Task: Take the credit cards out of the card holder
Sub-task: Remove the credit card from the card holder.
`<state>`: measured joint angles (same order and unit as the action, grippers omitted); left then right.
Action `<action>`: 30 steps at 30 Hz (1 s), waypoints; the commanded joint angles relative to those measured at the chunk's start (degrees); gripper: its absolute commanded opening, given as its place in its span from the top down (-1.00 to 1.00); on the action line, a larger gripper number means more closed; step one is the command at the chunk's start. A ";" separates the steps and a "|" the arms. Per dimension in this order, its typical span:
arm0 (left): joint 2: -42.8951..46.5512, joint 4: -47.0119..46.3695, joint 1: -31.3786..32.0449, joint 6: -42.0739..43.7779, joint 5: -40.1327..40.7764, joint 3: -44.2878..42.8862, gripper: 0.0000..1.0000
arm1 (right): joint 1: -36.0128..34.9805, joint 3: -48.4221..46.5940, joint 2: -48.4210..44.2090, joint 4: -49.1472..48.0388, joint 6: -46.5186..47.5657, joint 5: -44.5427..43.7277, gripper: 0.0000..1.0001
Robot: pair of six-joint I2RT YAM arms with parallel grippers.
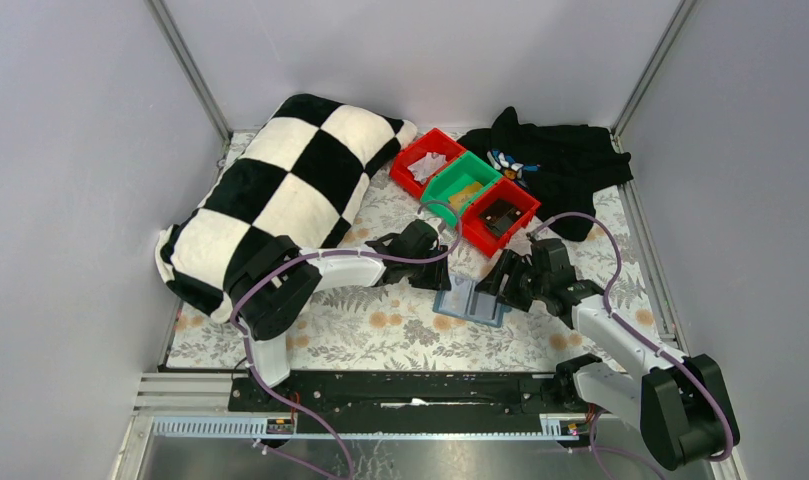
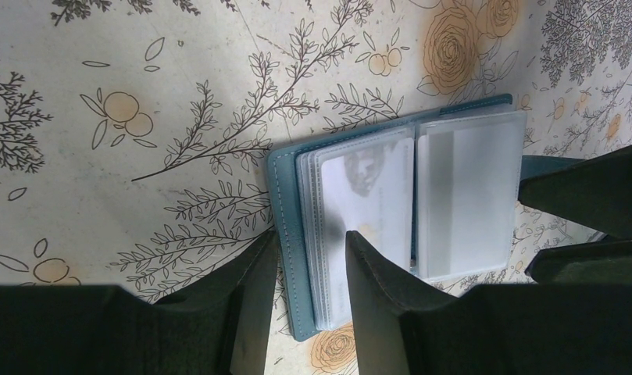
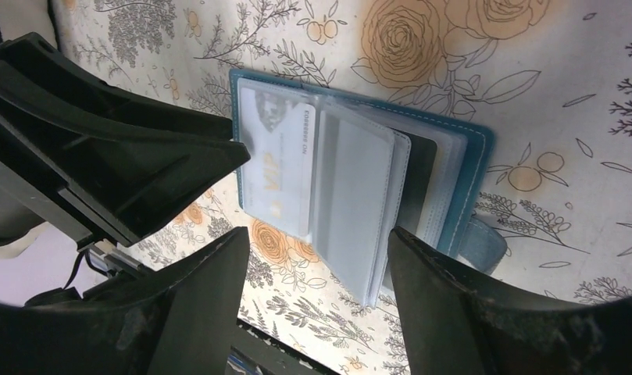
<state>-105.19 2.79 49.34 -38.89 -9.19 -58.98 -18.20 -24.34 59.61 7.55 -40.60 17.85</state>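
The teal card holder lies open and flat on the floral tablecloth, its clear sleeves fanned out. A pale credit card with gold lettering sits in a sleeve on one panel, and the same card shows blurred from the other side. My left gripper is partly closed and straddles the holder's teal edge, one finger on the cloth, the other over the sleeves. Opposite it, my right gripper stands open around a raised clear sleeve. The grippers meet over the holder, left, right.
A black-and-white checkered pillow fills the back left. A row of bins stands behind the holder: red, green, red. Black cloth is heaped at the back right. Walls enclose the table.
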 commanded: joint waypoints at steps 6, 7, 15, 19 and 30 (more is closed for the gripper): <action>-1.23 -0.97 0.13 0.48 -1.26 1.14 0.17 | 0.31 0.45 -0.90 -5.96 -1.48 6.02 -0.42; -1.05 -0.96 0.13 0.54 -1.20 1.15 0.17 | 0.28 0.43 -1.09 -6.30 -1.55 6.32 -0.42; 2.19 1.25 0.14 1.19 0.25 0.61 0.14 | 0.27 0.05 1.10 -10.35 -2.21 8.96 -0.42; 4.47 4.80 0.05 2.20 3.52 -0.50 0.13 | 0.18 -0.15 2.83 -12.68 -3.20 10.01 -0.41; 9.27 8.52 -0.76 1.72 7.15 -1.15 0.09 | 0.26 -1.38 -0.82 -1.91 -1.17 -0.95 -0.42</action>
<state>-98.96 11.16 48.86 -37.52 -2.72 -58.78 -18.09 -24.16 62.00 -0.95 -43.29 24.32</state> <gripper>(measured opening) 0.454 0.709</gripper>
